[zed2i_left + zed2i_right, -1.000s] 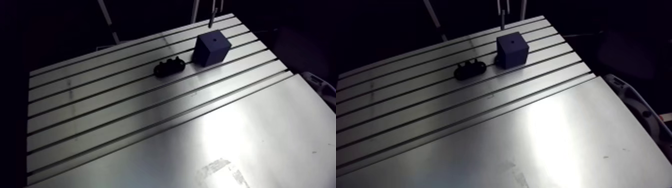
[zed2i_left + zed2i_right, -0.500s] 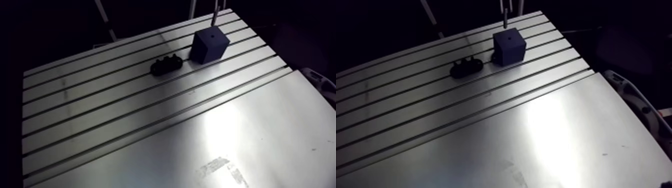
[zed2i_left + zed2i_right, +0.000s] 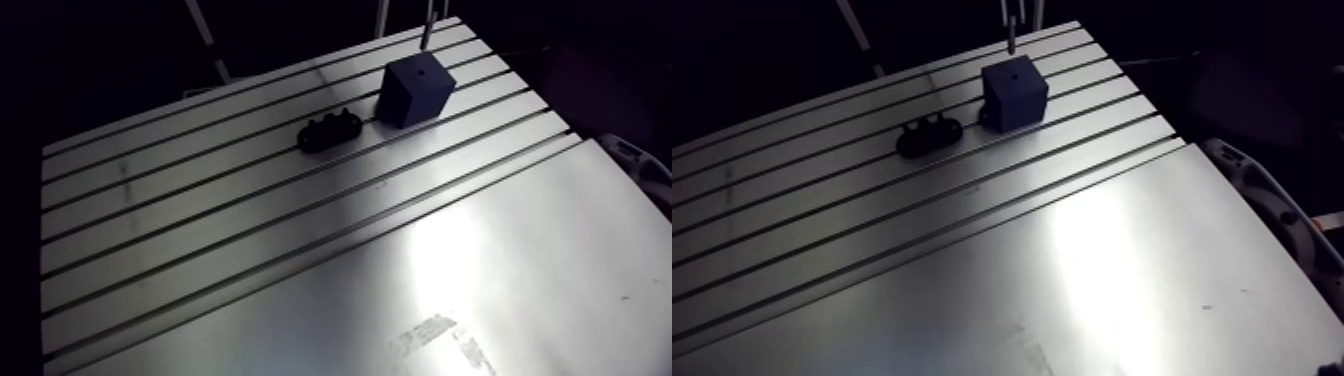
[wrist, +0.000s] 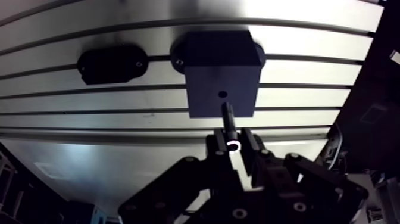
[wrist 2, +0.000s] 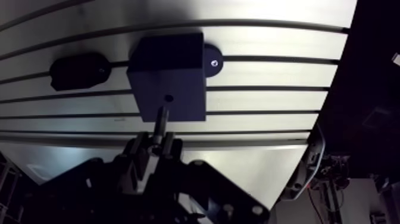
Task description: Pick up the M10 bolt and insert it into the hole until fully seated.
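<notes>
Wrist view: my black two-finger gripper (image 4: 232,145) is drawn in narrow and clamped on the head end of the dark, slim metal M10 bolt (image 4: 228,122). The fingers (image 4: 250,149) press on it from both sides, and a small bright ring glints between them at the head. The shank points straight out ahead of the fingers, toward the work.

Bolt tip: it lies over the top face of the dark blue cube-shaped block (image 4: 214,65), just on my side of the small round hole (image 4: 222,94) in the middle of that face — not in it. In the arm view the shank (image 3: 1012,38) hangs upright over the block's far edge, with its tip apart from the top face.

Block: it stands square on the slotted aluminium table (image 4: 89,128), with a round black foot tab and screw (image 5: 212,61) showing at its base on each side.

Beside the block — close, but with a gap — a black oblong plastic fixture (image 4: 112,64) lies flat along the same slot line. Its knobbed top shows in the arm view (image 3: 330,130).
</notes>
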Action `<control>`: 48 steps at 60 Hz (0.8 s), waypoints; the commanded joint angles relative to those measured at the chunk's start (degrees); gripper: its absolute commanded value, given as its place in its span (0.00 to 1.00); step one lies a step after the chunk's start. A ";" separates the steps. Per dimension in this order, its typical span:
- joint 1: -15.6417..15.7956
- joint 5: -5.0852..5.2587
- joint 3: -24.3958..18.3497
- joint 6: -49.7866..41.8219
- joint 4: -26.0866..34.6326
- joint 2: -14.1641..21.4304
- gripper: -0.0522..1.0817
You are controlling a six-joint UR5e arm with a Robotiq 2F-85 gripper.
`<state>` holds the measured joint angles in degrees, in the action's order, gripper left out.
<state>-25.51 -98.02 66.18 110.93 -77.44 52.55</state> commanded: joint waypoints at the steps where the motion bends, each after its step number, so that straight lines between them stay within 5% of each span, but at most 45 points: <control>1: 0.00 -0.03 0.57 -0.05 -0.65 0.13 1.00; 48: 0.01 -0.03 1.61 -0.05 -0.30 -0.22 1.00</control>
<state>-25.50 -97.96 67.58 110.88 -77.74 52.41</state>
